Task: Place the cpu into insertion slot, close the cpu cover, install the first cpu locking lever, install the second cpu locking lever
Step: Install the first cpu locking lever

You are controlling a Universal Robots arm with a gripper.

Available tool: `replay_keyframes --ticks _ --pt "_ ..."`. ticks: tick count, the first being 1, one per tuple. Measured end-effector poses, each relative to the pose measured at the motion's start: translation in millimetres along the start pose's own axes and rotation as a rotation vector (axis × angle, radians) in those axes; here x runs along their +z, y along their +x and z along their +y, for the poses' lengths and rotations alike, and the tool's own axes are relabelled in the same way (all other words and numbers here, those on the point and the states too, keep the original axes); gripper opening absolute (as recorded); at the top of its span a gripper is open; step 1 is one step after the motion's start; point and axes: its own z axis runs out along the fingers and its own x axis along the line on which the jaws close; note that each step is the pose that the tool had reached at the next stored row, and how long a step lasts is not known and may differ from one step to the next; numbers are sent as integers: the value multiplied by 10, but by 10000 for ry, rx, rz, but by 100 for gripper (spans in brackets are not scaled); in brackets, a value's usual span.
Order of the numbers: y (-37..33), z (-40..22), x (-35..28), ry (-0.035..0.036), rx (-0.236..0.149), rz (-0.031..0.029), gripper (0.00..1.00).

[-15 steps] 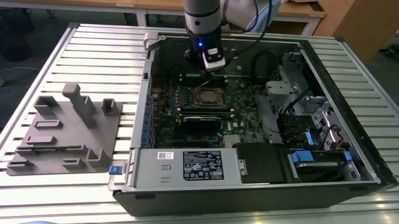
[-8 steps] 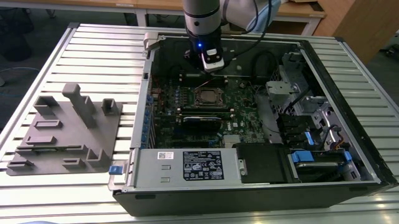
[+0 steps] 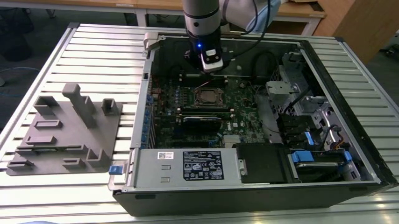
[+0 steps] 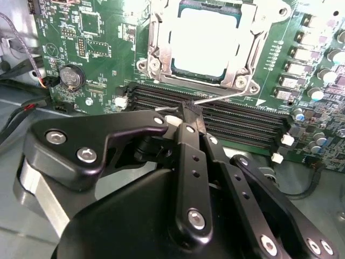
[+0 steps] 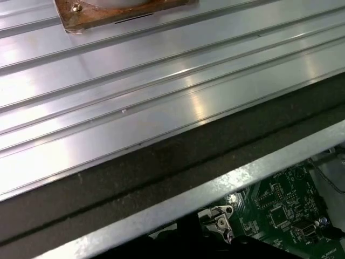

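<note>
Claw point(image 3: 210, 66) is seen in the exterior view hanging from the arm over the far part of an open computer case point(image 3: 262, 200), which is laid on a ribbed metal desk point(image 3: 93, 51); the insertion slot point(image 3: 209, 95) is found on the green motherboard point(image 3: 242, 116), just on the near side of the claw; a grey fixture block point(image 3: 62, 130) is set on the desk at the exterior view's left, well apart from the case.

In the second wrist view the claw's fingers point(image 4: 186, 162) are shown pressed together on a thin silvery locking lever point(image 4: 226, 96), which crosses at their tips; beyond the black memory slots point(image 4: 242, 127) the cpu point(image 4: 207, 40) is seated in the insertion slot; the cpu cover point(image 4: 161, 54) is laid shut around it as a frame; a coin battery point(image 4: 71, 77) is seen off to one side.

In the first wrist view the ribbed desk, the case's rim and a corner of the motherboard are shown; a brown plate point(image 5: 118, 11) is laid on the desk.
</note>
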Motion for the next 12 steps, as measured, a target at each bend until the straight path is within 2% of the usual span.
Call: replay_keyframes --ticks 7,12 --pt "14 -11 78 10 113 -26 11" --pt "20 -19 124 68 478 -87 11"
